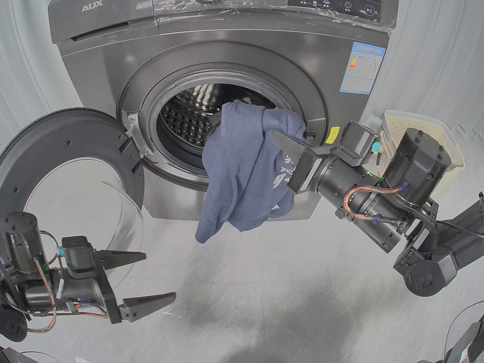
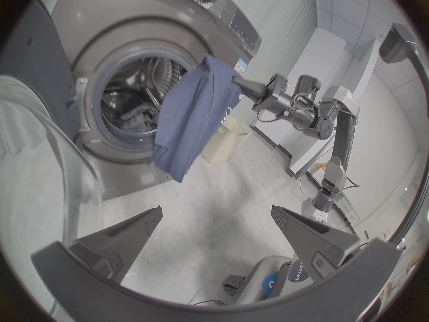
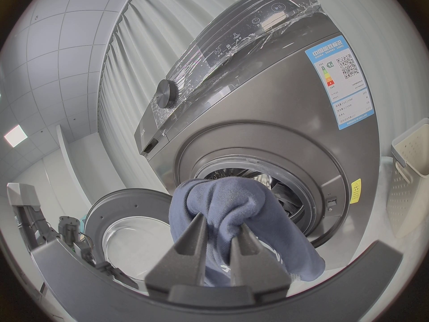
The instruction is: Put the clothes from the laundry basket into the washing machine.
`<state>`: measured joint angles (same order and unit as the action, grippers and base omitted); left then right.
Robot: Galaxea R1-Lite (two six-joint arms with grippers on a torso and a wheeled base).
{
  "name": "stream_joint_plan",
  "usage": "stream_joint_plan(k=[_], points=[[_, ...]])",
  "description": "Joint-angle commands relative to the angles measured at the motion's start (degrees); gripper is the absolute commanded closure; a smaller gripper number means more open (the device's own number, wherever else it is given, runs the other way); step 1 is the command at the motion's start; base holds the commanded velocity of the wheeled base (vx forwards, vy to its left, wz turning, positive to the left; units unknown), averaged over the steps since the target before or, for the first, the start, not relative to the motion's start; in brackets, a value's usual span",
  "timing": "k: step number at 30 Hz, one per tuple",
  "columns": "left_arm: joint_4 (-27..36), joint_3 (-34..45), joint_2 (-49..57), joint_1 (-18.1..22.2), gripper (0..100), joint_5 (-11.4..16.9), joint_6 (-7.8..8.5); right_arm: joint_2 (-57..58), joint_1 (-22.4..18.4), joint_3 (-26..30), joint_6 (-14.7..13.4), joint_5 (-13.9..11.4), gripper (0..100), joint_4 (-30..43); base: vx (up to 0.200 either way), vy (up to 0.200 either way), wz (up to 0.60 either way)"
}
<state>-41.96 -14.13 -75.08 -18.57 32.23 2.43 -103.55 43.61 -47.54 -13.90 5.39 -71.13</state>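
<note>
A grey front-loading washing machine (image 1: 222, 41) stands ahead with its round door (image 1: 70, 177) swung open to the left. My right gripper (image 1: 280, 139) is shut on a blue garment (image 1: 244, 172), held up just in front of the drum opening (image 1: 196, 117); the cloth hangs down past the door rim. The same garment (image 3: 237, 206) bunches over the right fingertips (image 3: 196, 238), and it hangs in the left wrist view (image 2: 192, 117) too. Dark clothes (image 2: 134, 117) lie inside the drum. My left gripper (image 1: 156, 278) hangs open low at the left, nothing in it. The cream laundry basket (image 1: 433, 137) stands right of the machine.
The open door with its glass bowl (image 2: 53, 180) stands close to my left arm. Pale floor (image 1: 282, 288) stretches in front of the machine. White curtains (image 1: 443, 51) hang behind and beside it.
</note>
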Motion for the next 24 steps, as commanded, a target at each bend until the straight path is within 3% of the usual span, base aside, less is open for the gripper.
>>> stream_joint_plan(k=[1,9,14,21,24], points=[[-2.16,-2.22,-11.49,-2.53,0,0.11,0.04,-0.16,0.34,0.52,-0.08,0.06,100,-0.15,0.000,0.000,0.00],[-5.06,-5.29,-17.73,-2.53,0,0.02,-0.32,-0.34,0.52,0.52,-0.08,0.06,100,-0.15,0.000,0.000,0.00],[-11.21,-7.14,-24.23,-3.41,0,-3.23,-0.76,-0.25,0.60,0.52,-0.08,0.15,100,-0.15,0.000,0.000,0.00],[-17.10,-10.57,-31.79,-4.20,0,-5.43,-0.84,-0.08,1.31,1.31,0.01,0.68,100,-0.15,0.000,0.000,0.00],[-18.68,-13.03,-34.87,-4.20,0,-5.60,-1.72,0.10,1.57,1.31,0.01,0.68,100,-0.15,0.000,0.000,0.00]])
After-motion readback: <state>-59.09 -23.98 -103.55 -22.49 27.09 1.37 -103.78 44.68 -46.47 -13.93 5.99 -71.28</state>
